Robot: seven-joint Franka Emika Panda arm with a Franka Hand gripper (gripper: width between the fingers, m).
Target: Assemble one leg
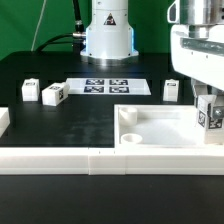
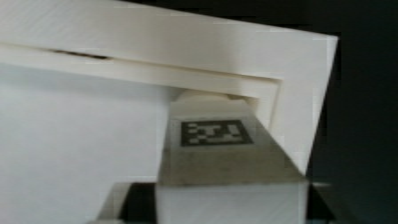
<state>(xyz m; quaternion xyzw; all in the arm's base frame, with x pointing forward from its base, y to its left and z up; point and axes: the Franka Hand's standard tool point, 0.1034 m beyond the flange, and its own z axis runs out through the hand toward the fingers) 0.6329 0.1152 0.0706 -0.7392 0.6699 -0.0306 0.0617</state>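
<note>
My gripper is shut on a leg, a small white post with a black-and-white tag. It holds the leg upright at the exterior view's right, over the right end of the large white tray-like part. In the wrist view the leg fills the space between my gripper's dark fingers, and its far end sits in an inner corner of the tray-like part. Whether the leg touches the part I cannot tell. Three more legs lie on the black table: two at the left, one at the right.
The marker board lies flat in front of the robot base. A long white rail runs across the table, with a white block at the exterior view's far left.
</note>
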